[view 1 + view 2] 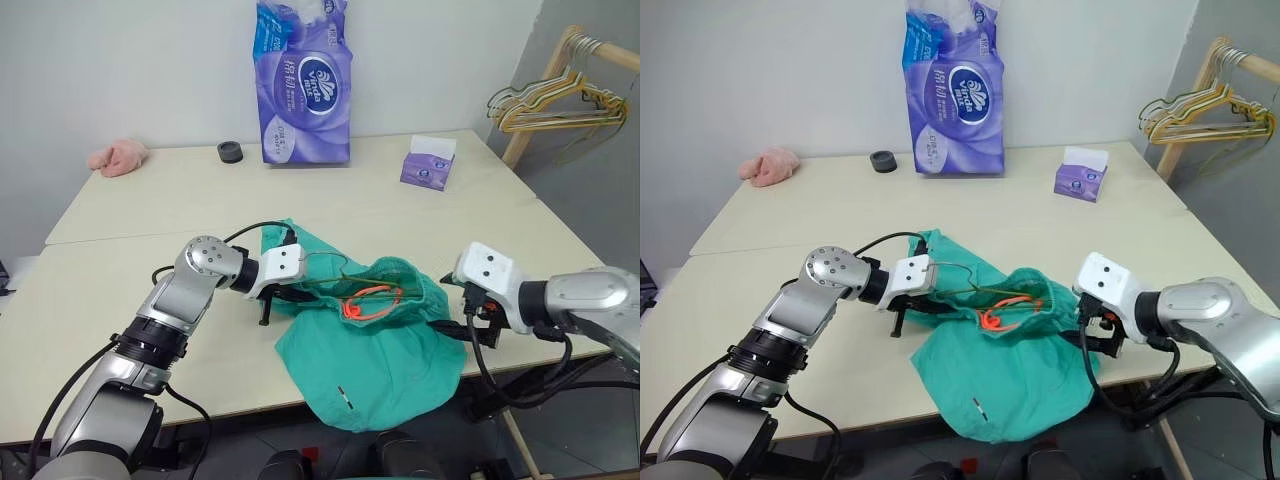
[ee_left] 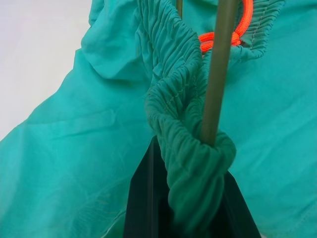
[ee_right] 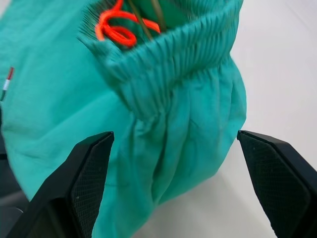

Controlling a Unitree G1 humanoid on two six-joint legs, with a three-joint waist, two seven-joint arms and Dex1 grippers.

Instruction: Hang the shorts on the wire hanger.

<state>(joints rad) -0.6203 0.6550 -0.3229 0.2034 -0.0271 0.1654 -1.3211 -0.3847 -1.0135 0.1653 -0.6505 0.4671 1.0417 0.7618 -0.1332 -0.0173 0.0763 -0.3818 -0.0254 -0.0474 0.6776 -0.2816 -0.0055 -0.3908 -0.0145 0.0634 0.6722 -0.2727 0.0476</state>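
Left wrist view: left end effector (image 2: 190,208) clamps shorts (image 1: 380,350) waistband beside wire hanger (image 2: 218,74); out of view, right end effector (image 3: 181,183) gapes wide above the counter (image 1: 150,260).

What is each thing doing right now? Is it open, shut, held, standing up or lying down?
shorts: lying on the table, waistband pinched at one end, one edge over the table's front.
wire hanger: poked inside the waistband.
left gripper: shut on the waistband.
right gripper: open, fingers either side of the shorts.
tissue pack: standing upright.
tissue box: open, tissue sticking out.
hangers on the rack: hanging.
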